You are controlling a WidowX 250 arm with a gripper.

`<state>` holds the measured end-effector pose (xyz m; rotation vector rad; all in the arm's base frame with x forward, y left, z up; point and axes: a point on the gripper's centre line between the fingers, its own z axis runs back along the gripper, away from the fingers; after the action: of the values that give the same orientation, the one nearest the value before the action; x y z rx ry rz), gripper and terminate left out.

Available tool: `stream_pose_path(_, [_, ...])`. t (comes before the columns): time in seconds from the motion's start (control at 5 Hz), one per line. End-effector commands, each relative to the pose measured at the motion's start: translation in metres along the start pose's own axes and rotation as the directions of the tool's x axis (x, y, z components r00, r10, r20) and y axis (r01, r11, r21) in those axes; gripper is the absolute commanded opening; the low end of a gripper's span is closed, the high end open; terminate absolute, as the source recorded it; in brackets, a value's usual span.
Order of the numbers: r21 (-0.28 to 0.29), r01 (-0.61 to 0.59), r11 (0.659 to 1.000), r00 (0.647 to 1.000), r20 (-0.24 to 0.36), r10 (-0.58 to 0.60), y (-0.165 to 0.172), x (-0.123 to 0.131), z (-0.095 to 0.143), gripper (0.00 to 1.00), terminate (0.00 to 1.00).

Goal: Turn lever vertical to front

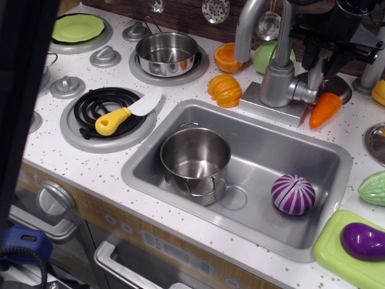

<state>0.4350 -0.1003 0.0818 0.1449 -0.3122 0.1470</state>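
Bright, even overhead light; glare on steel; left edge perhaps blurred.
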Motion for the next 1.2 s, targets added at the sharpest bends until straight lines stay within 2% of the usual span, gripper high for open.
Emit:
stream_pose_path(0.0, [-0.024, -0.013, 1.0, 0.998, -0.058, 0.012, -0.009, -0.012, 0.013, 0.0, 0.0])
stream_pose_path(0.2, [0.001, 0.005, 1.0, 0.992, -0.124, -0.005, -0.011, -0.017, 0.007, 0.0, 0.0])
stream_pose_path(0.4, [-0.01, 0.028, 1.0, 0.986, -0.164, -0.029, -0.012, -0.023, -0.003, 0.0, 0.0])
stream_pose_path(0.6, [-0.029, 0.022, 0.999, 0.986, -0.162, -0.026, -0.014, -0.03, -0.015, 0.0, 0.0])
stream_pose_path(0.8, [-0.005, 0.02, 1.0, 0.992, -0.127, -0.02, -0.018, -0.039, -0.023, 0.0, 0.0])
stream_pose_path(1.0, [-0.014, 0.019, 1.0, 0.993, -0.115, -0.02, -0.017, -0.044, -0.029, 0.0, 0.0])
